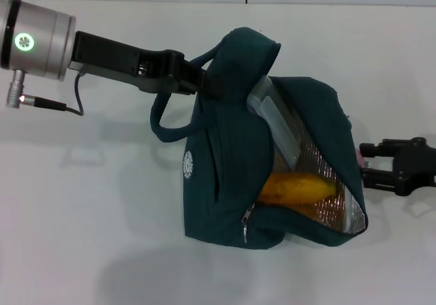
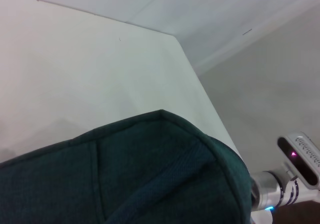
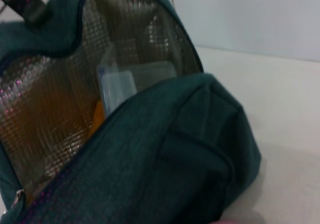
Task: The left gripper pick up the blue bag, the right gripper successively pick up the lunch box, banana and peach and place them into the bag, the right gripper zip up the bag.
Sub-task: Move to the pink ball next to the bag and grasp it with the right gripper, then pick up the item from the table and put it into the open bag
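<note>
While the black left claw (image 1: 197, 80) pinches a handle of the dark teal fabric bag (image 1: 225, 182) above the white tabletop (image 1: 82, 203), the yellow curved banana (image 1: 296, 188) and clear plastic lunch box (image 1: 272, 118) lie inside; the black right claw (image 1: 364, 161), beside the bag, is part open at the pink peach (image 1: 359, 155).
</note>
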`<state>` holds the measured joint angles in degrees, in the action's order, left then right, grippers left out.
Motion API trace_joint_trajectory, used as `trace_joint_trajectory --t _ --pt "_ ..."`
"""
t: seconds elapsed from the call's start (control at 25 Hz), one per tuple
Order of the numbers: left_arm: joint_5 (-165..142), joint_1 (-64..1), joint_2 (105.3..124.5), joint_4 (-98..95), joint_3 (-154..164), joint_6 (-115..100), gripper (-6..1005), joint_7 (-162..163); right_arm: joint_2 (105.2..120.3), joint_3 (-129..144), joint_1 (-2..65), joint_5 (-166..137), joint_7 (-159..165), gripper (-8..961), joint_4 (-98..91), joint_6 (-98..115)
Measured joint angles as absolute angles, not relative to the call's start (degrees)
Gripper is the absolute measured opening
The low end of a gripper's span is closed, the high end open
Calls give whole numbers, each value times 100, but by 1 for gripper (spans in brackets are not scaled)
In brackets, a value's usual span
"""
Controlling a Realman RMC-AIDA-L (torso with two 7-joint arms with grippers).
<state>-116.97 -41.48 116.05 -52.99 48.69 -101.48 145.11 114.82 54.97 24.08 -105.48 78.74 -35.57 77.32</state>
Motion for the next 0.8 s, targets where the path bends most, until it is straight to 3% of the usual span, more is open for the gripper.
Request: trace_joint_trajectory --t 0.44,0.68,0.8 --pt "-11697 -4152 11601 -5299 4854 -10152 42 14494 11518 5674 2735 -10547 7936 455 -3318 7548" --pt "-11699 -4157 11601 -5300 4844 -10152 42 14470 11484 5564 2687 -10495 7952 225 -3313 7536" --pt "-11698 -4159 11601 -5300 4843 -10152 42 14468 11440 5296 2601 -10486 7963 179 -3314 7569"
